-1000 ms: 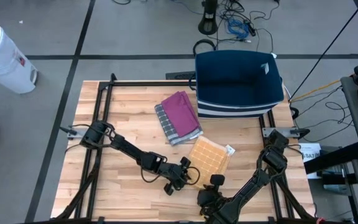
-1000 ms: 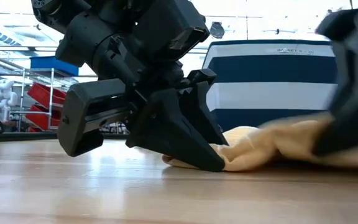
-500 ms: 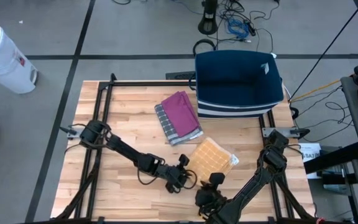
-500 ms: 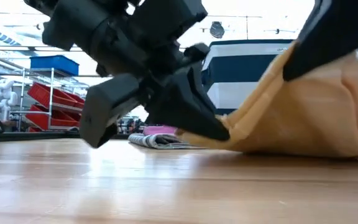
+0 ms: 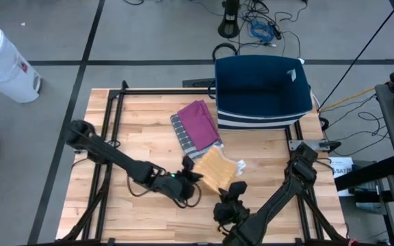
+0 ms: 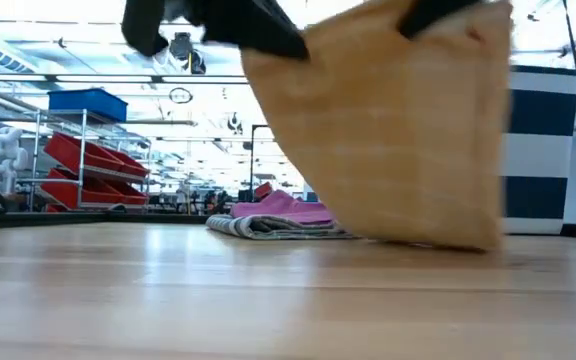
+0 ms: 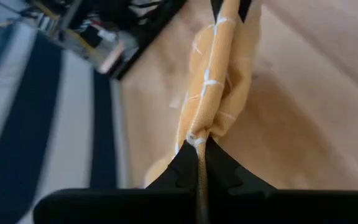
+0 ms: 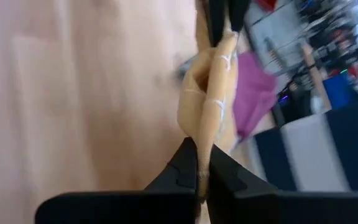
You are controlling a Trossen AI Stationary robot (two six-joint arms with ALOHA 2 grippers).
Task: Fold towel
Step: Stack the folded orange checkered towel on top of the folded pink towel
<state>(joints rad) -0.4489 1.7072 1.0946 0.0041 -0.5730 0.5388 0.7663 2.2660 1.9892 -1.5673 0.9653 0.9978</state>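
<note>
The yellow towel (image 5: 215, 169) hangs lifted above the table's front middle, just in front of the folded pink towel (image 5: 197, 127). The left gripper (image 5: 191, 175) pinches its left corner, fingers clamped tight. The right gripper (image 5: 236, 190) pinches the right corner likewise.

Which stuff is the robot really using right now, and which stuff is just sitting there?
In use:
- yellow towel, lifted off the table
- left gripper, shut on one towel corner
- right gripper, shut on another corner

Just lying about:
- folded pink and grey towels on the table
- blue and white basket at the table's far edge
- white bin on the floor
</note>
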